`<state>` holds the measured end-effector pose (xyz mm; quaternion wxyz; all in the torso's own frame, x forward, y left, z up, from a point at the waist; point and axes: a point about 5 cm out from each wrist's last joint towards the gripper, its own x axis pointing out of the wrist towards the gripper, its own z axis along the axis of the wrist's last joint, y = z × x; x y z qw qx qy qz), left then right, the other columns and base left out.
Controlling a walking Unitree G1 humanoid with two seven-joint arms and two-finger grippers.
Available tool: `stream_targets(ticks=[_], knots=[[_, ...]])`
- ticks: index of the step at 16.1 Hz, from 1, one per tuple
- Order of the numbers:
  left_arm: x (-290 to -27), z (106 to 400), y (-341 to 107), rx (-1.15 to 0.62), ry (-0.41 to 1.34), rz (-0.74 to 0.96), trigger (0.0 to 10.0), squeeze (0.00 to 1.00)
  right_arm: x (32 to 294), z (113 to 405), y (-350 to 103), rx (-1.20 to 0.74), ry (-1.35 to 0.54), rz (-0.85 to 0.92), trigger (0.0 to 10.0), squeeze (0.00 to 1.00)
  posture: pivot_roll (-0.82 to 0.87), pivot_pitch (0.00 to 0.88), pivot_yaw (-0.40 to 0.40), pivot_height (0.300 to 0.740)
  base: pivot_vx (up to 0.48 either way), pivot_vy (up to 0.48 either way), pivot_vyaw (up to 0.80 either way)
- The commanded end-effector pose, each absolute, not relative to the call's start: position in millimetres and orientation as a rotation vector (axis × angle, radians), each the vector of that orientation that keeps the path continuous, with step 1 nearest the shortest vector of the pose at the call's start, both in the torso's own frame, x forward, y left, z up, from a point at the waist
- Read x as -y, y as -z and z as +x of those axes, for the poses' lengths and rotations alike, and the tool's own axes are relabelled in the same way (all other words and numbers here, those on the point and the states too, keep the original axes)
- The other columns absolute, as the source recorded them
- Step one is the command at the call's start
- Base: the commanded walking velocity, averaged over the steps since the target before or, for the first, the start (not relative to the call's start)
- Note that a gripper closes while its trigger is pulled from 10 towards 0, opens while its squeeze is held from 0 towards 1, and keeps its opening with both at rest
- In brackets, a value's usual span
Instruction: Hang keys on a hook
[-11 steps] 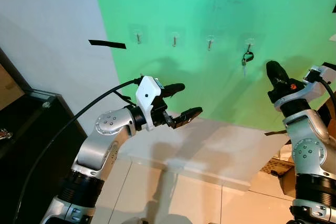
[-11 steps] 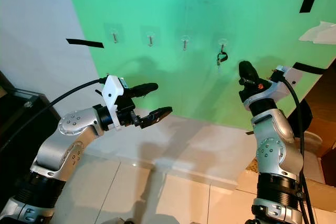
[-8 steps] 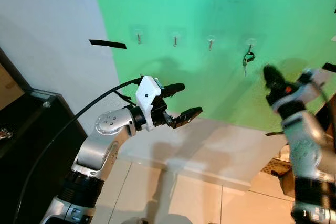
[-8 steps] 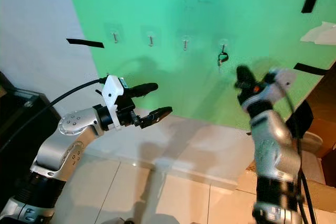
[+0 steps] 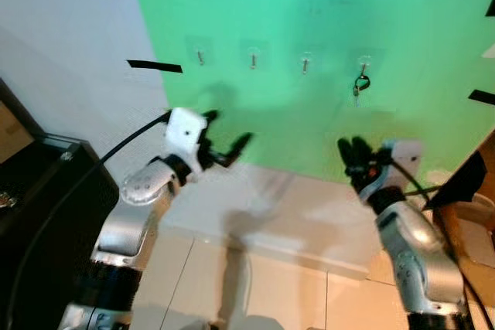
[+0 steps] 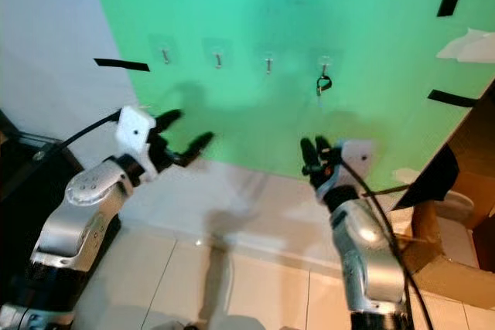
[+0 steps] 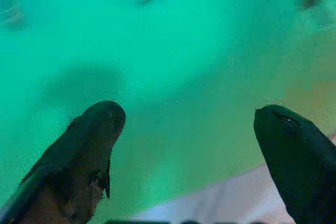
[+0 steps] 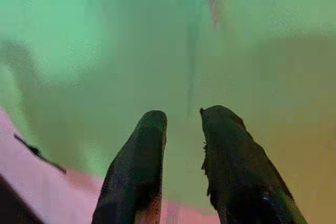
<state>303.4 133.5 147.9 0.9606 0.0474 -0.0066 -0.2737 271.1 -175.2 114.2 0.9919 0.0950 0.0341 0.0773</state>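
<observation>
Hanging keys (image 5: pixel 360 84) on rightmost hook (image 5: pixel 363 63), left claw (image 5: pixel 226 138) wide, right claw (image 5: pixel 353 149) narrow, empty, both below

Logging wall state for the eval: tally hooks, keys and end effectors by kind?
Empty hooks: 3
Hook with keys hanging: 1
Key bunches: 1
End effectors: 2, left end effector open, right end effector below the keys, fingers slightly apart, holding nothing
Total: 7
</observation>
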Motion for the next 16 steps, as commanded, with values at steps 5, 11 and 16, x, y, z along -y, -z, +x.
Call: stream_targets(ticks=[5,11,16], knots=[[-149,297,-138,-0.009,0.353,0.164,10.0,0.04,167,272,-109,-0.106,-0.122,0.227,10.0,1.0,-0.12,0.0,0.054,0.74,0.0,0.0,0.8],[-161,290,-128,-0.056,0.255,0.164,10.0,0.06,155,271,-89,-0.208,-0.123,0.14,10.0,1.0,-0.08,0.0,0.048,0.74,0.0,0.0,0.8],[-162,288,-127,-0.06,0.237,0.148,10.0,0.06,165,272,-90,-0.207,-0.029,0.089,10.0,1.0,-0.1,0.0,0.054,0.74,0.0,0.0,0.8]])
